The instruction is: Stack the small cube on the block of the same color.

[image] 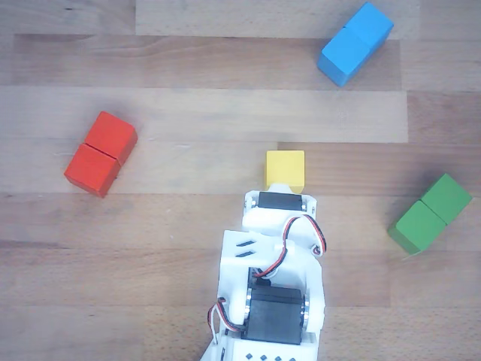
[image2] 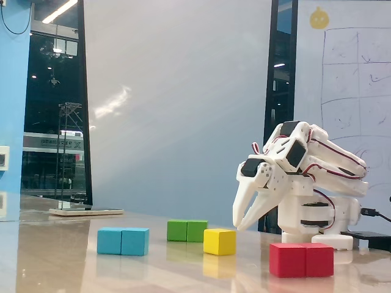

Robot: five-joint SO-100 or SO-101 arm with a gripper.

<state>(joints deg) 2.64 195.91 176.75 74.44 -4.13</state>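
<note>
Task looks barely started, going by what shows. Yellow cube [image: 285, 168] sits on the table [image: 188, 218], nothing stacked on anything.

Gripper [image2: 242, 223] hangs above the table, tips pointing down, not touching the cube. In the fixed view the fingers [image2: 248, 201] are shut, tips together, nothing pinched. In the other view the tips are hidden under the arm's own body, so no read from there.

Relative to the tool:
- yellow cube: just ahead of the tips, near, on the table. In the fixed view it's just left of the tips and lower.
- red block [image: 101, 153]: well off to one side (left in the other view), two red cubes side by side.
- green block [image: 431, 213]: off to the opposite side, also a pair.
- blue block [image: 355, 43]: well ahead, far side, a pair.

Snag: no yellow block visible in either view. The only single cube is yellow; the pairs are red, green, blue. So the matching target is unclear from these pictures.

Left to do, my read: everything. Close on the cube, lift, carry, place. First move needs a short reach forward and down, jaws opened to clear the cube's sides.
</note>
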